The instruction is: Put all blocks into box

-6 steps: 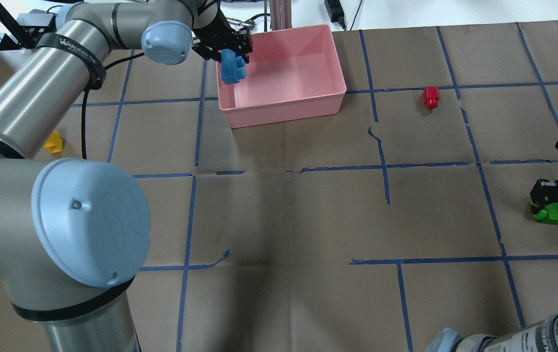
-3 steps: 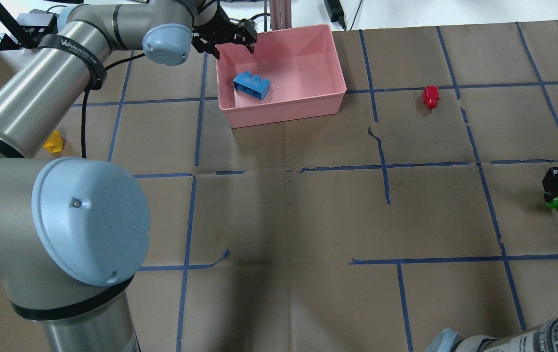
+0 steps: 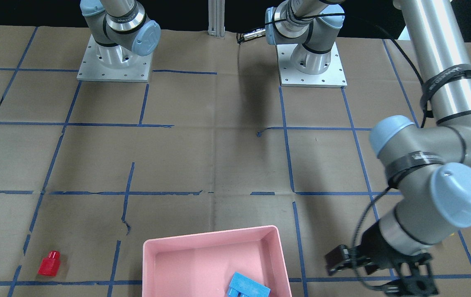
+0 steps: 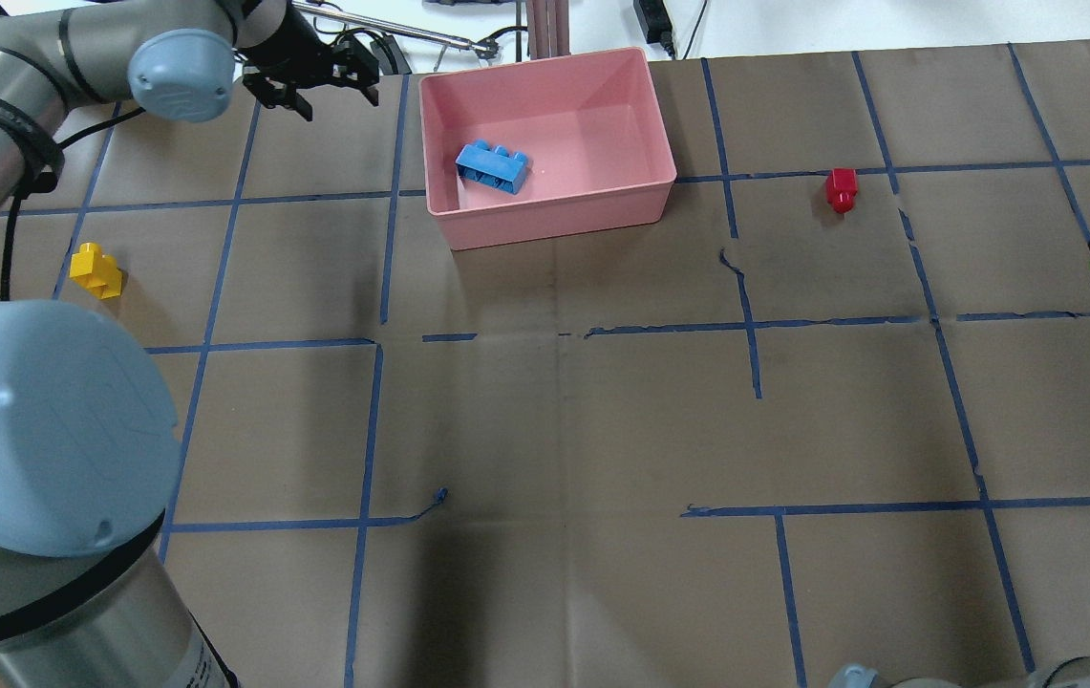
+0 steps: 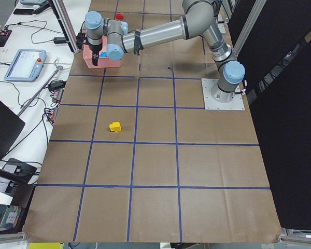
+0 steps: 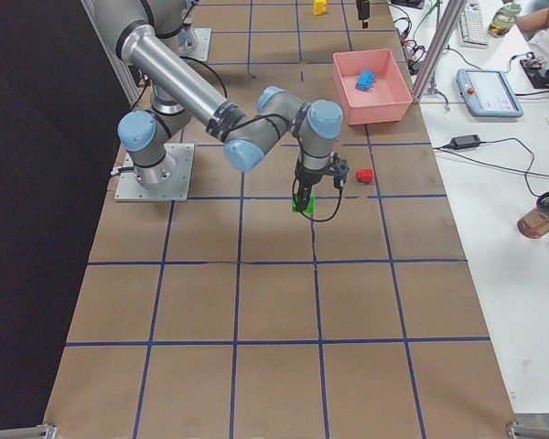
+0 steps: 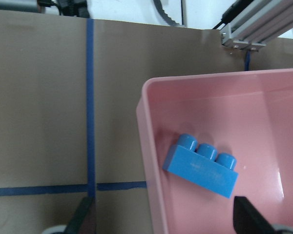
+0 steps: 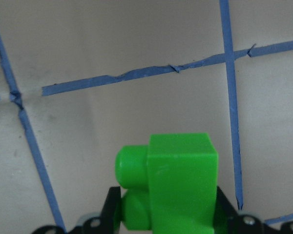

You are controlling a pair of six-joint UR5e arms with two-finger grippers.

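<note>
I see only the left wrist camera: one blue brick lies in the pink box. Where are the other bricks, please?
Observer: The yellow brick lies on the table on the left arm's side, apart from the box.
Operator: And the red one?
Observer: The red brick lies on the table on the box's other side, toward the right arm.
Operator: Is there a green one?
Observer: Yes, the right gripper is shut on the green brick, away from the box.
</note>
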